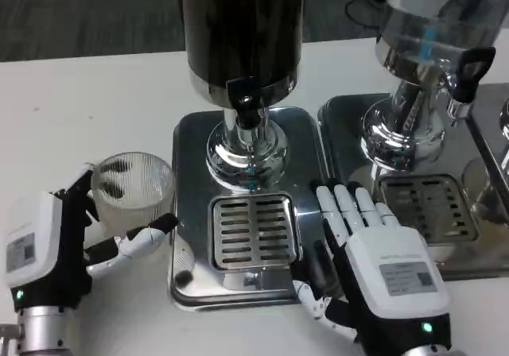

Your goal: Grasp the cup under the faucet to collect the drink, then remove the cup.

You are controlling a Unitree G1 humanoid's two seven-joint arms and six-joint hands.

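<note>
Your left hand (48, 249) holds the cup (131, 185) over the table (79, 110), left of the dispenser's tray (191, 141). To that hand's right, the drip grate (253, 230) lies bare beneath the faucet (248, 102), with room between them. Your right hand (382, 268) rests just right of the grate, closing that side. Beyond it stands the second dispenser (429, 62).

small grey label on right hand (395, 280), print seemingly too blurred to read, similar label on left hand (40, 257)
</note>
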